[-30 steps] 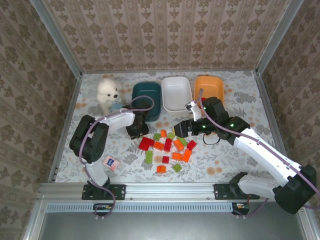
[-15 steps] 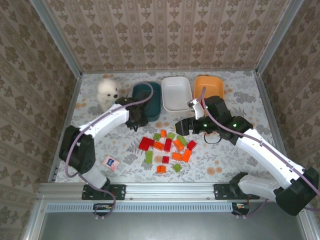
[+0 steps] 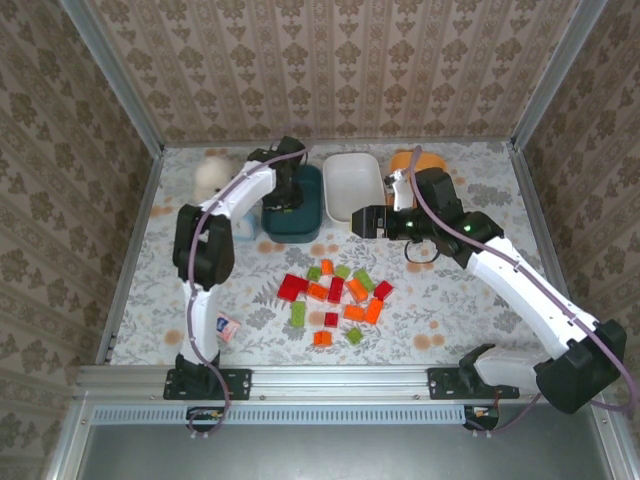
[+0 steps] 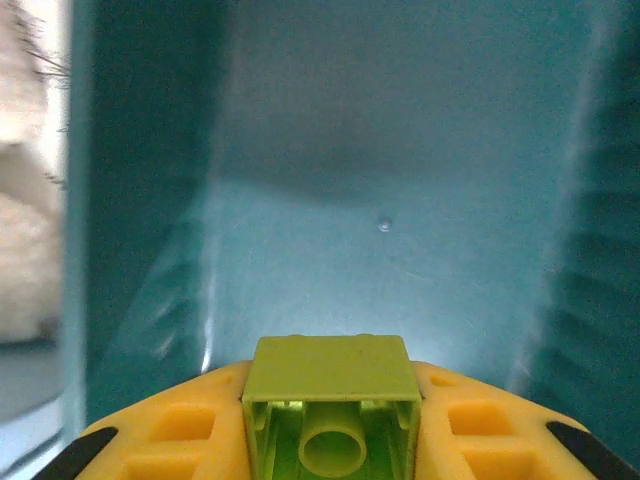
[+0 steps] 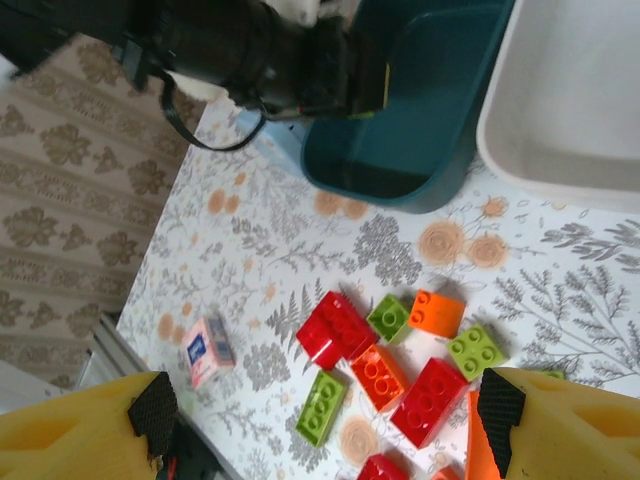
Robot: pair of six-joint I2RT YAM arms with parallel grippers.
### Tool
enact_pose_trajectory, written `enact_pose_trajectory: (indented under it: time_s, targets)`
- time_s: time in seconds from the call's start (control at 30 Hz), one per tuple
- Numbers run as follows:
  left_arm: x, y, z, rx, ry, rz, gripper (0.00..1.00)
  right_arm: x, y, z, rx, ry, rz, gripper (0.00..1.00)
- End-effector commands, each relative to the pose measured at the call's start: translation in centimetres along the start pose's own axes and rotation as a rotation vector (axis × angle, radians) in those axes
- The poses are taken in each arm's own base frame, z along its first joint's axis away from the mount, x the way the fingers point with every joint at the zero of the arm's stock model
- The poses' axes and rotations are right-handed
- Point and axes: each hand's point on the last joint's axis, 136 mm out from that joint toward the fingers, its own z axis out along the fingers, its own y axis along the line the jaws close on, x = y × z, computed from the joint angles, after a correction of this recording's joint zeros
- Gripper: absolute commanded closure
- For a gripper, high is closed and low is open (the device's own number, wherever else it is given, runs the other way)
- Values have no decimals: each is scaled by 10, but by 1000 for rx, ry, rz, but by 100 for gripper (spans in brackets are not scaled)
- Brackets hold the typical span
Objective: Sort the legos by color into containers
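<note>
The legos [image 3: 335, 295] lie in a loose heap of red, orange and light green at the middle of the table [image 3: 450, 310], much as a second ago. One light green brick [image 4: 330, 375] has gone off with the left gripper [image 3: 283, 197]. That gripper has left the heap's far-left fringe and now hangs over the dark teal tub [image 3: 305, 230]. Its jaws are clamped on the brick, whose hollow underside faces the wrist camera, with the tub's floor beyond it. The right gripper [image 3: 362, 222] has drawn back from above the heap towards the far edge. It stands wide and empty just before the near rim of the white tub [image 3: 352, 185]. A pink-and-white card [image 3: 228, 328] lies towards the near-left corner, partly behind the left arm. By the far edge the orange tub [image 3: 432, 160] sits partly hidden by the right arm. A white plush dog [image 3: 210, 175] stands left of the teal tub.
</note>
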Motion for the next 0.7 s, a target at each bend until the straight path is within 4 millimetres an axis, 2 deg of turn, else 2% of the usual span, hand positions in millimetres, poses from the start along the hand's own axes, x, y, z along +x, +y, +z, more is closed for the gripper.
enact_pose_trajectory:
  time_s: [0.0, 0.1, 0.27, 0.4, 0.5, 0.67]
  targets:
    - [4, 9, 3, -49, 54, 55, 72, -10, -7, -3, 45, -16, 58, 18]
    - [7, 13, 16, -59, 75, 46, 71, -9, -10, -3, 56, -13, 71, 18]
    - [13, 5, 27, -28, 106, 42, 68, -4, -14, -2, 67, 2, 78, 17]
    - [20, 7, 32, -32, 131, 34, 60, 9, -25, -1, 112, 44, 92, 18]
    - [22, 6, 32, -25, 135, 36, 52, 17, -33, -2, 149, 62, 101, 18]
    - [12, 2, 18, 4, 92, 32, 44, 26, -44, -8, 211, 82, 106, 18]
